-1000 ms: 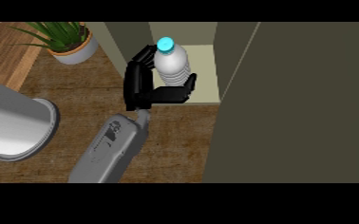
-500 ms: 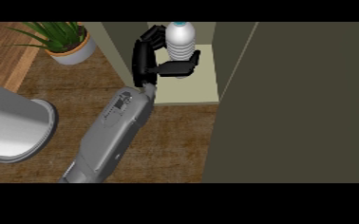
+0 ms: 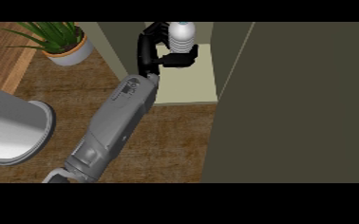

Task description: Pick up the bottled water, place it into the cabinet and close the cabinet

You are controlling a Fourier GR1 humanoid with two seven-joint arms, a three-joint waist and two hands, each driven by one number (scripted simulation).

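Since a second ago the left hand (image 3: 160,52) has pushed deeper, fingers curled round the bottled water (image 3: 182,37), which now stands upright inside the cabinet (image 3: 184,88) near its back, door open.

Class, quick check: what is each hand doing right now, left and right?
One hand: curled round the water bottle, inside the cabinet; which side it belongs to cannot be told.
Other hand: not in view.

Warm wooden counter (image 3: 175,133) underfoot of it all, leafy potted plant (image 3: 60,40) at the back left, a round grey metal vessel (image 3: 21,133) peeking in left
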